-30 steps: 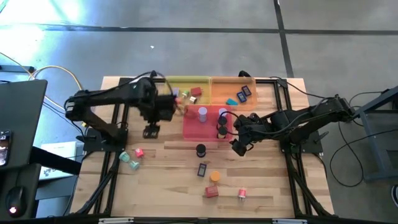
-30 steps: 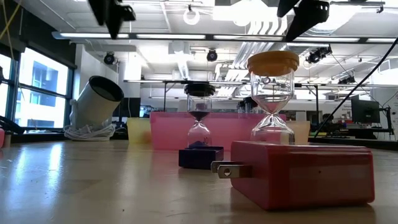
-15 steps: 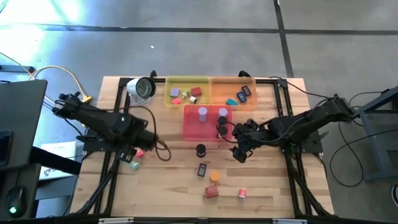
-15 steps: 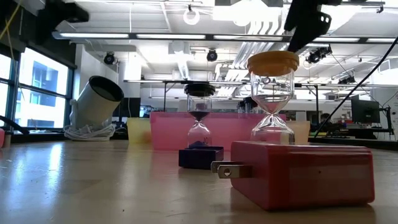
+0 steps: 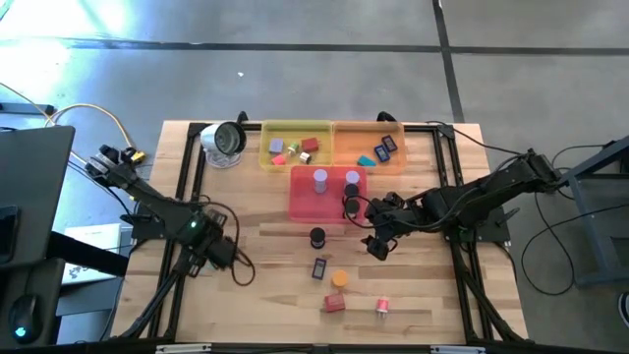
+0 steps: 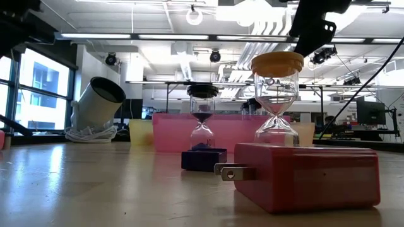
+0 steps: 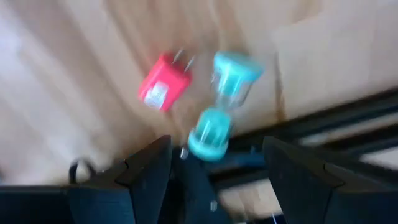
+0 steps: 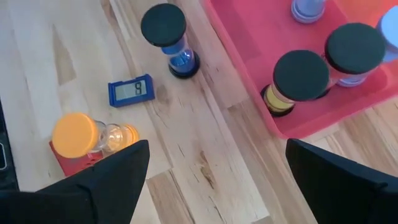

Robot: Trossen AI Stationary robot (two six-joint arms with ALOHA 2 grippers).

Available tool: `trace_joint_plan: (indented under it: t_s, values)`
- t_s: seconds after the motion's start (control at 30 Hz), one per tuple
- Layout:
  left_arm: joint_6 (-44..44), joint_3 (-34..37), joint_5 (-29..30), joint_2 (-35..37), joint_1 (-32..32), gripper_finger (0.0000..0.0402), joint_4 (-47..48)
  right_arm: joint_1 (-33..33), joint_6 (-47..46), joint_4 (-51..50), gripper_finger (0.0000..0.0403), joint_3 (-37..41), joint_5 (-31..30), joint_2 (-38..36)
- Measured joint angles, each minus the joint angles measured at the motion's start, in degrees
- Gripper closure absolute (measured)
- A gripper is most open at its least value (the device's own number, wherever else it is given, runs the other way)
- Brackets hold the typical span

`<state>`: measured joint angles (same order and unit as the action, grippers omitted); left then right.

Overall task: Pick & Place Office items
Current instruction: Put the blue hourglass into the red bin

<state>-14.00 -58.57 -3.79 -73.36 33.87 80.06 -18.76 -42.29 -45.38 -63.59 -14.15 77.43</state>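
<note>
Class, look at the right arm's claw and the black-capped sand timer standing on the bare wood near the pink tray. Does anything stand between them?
Nothing visible does. The right claw is open and hangs over bare wood. The black-capped sand timer stands alone ahead of it. The blue clock and the orange-capped timer lie off to one side, the pink tray to the other.

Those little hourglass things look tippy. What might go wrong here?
The open left gripper hangs over a lying teal timer beside a red plug block; it might nudge the block. The open right gripper is near the upright black-capped timer, which a bump could topple.
</note>
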Motion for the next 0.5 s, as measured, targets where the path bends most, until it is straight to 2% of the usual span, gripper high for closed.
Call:
trace_joint_plan:
  t_s: [0.2,0.4,0.5]
  values:
    - [-2.1,3.7,-0.6,-0.1,4.7,0.0156,-8.0,0.0,0.1,1.5,0.0037,0.0,0.3,0.0]
    - [-9.3,7.1,-2.2,-1.7,7.8,0.0156,-9.6,0.0,0.0,2.9,0.0037,0.0,1.0,0.0]
    - [-10.2,8.8,-3.3,-2.7,8.8,0.0156,-11.9,0.0,-0.1,4.0,0.0037,-0.1,1.2,0.0]
